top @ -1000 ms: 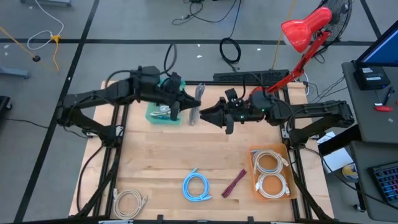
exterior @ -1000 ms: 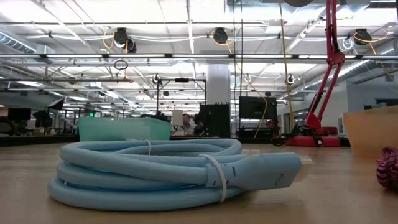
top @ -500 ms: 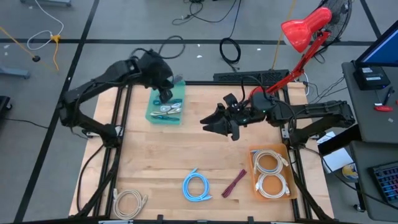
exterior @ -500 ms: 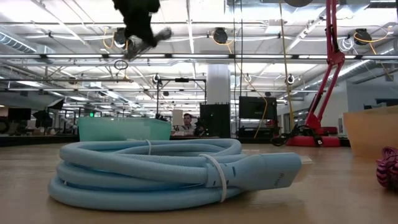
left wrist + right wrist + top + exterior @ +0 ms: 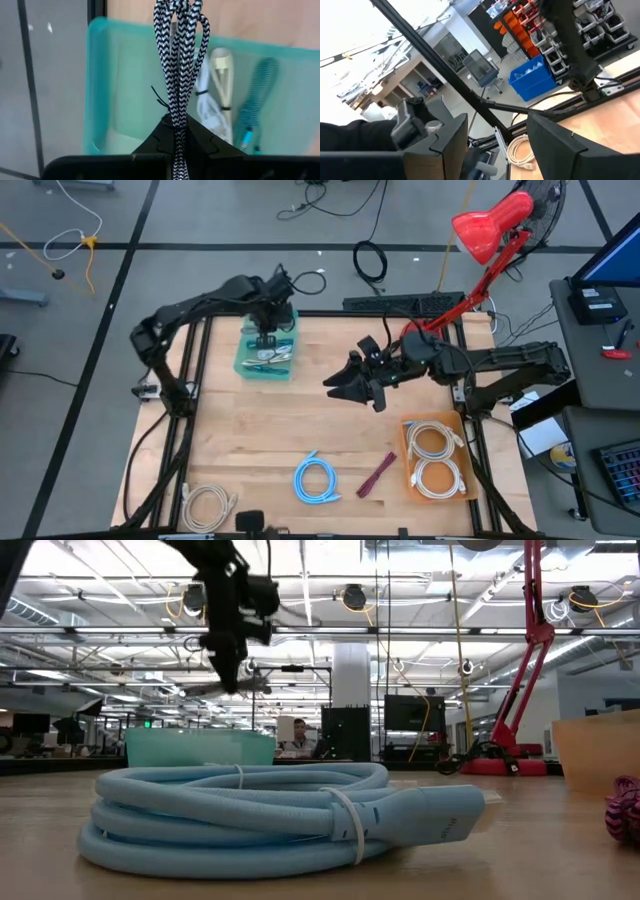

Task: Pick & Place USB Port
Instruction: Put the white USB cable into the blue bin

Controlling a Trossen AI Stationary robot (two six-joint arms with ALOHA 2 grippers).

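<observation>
Over teal bin (image 5: 267, 352), high view: left gripper (image 5: 267, 338) hangs; right gripper (image 5: 340, 383) mid-table, fingers apart, empty. Low view: left gripper (image 5: 226, 680) above bin (image 5: 199, 747). Left wrist: fingers clamped on black/white braided cable (image 5: 179, 65), other cables in bin below.

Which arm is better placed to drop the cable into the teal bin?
Left: the left gripper is shut on the black-and-white braided cable, above the teal bin. The right gripper is open, empty, mid-table.
</observation>
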